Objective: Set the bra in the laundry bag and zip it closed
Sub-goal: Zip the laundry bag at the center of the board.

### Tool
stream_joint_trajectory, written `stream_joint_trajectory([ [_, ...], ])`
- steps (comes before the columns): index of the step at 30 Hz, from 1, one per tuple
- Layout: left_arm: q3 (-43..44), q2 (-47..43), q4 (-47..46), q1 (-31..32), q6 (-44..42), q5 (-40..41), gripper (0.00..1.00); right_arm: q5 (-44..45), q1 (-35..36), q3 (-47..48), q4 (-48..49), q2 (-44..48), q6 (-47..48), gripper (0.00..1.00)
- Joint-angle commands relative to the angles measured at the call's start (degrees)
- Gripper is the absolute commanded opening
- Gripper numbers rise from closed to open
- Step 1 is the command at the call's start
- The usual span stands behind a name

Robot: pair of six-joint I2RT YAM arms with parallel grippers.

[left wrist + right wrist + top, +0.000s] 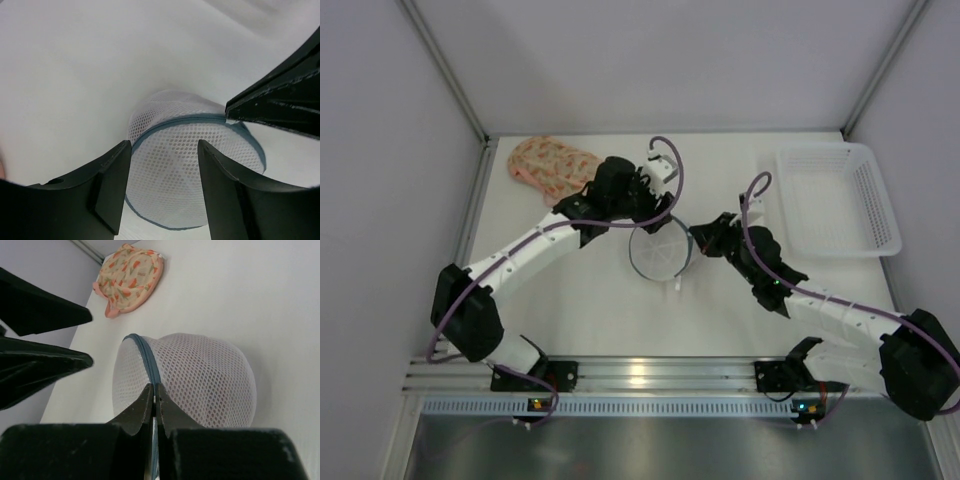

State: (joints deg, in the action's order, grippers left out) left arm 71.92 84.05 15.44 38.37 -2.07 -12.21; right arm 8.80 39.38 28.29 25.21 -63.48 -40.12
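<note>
Pinching the laundry bag (200,385) seemingly, right jaws; left jaws parted.

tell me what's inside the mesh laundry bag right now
Nothing shows through the mesh of the laundry bag; the bra lies outside it on the table. The bag's underside and the part behind the right gripper are hidden.

From overhead at the near side we look down on the whole white worktop (590,310). Our wrist views sit low and close, facing each other across the round white mesh laundry bag with blue zip (658,252), shared by all three.
</note>
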Motion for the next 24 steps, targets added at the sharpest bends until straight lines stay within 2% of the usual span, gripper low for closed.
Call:
stream_joint_trajectory([
  [1, 1.38, 3.31, 1.51, -0.14, -15.84, -6.49, 0.61, -2.02, 0.53, 2.64, 2.91, -0.33, 2.4, 0.0],
  [2, 2.08, 4.53, 3.0, -0.14, -20.21, -7.47, 0.61, -3.16, 0.27, 2.9, 2.56, -0.33, 2.76, 0.0],
  [5, 7.69, 8.14, 9.68, -0.22, -26.38, -9.5, 0.62, -5.36, -0.44, 4.48, 1.07, -0.41, 4.17, 0.0],
  [7, 12.09, 10.77, 12.15, -0.31, -28.6, -10.2, 0.63, -7.03, -0.88, 5.28, 0.45, -0.68, 5.66, 0.0],
  [11, 19.99, 15.08, 19.17, -0.23, -33.25, -16.51, 0.64, -10.01, -1.67, 6.6, 0.27, -1.99, 6.1, 0.0],
  [18, 20.72, 18.16, 19.89, -0.14, -35.11, -20.83, 0.62, -11.43, -2.02, 6.6, 1.68, -2.35, 4.96, 0.0],
  [24, 20.36, 18.17, 21.29, -0.14, -37.22, -20.14, 0.65, -11.52, -2.9, 6.34, 0.98, -0.68, 5.4, 0.0],
])
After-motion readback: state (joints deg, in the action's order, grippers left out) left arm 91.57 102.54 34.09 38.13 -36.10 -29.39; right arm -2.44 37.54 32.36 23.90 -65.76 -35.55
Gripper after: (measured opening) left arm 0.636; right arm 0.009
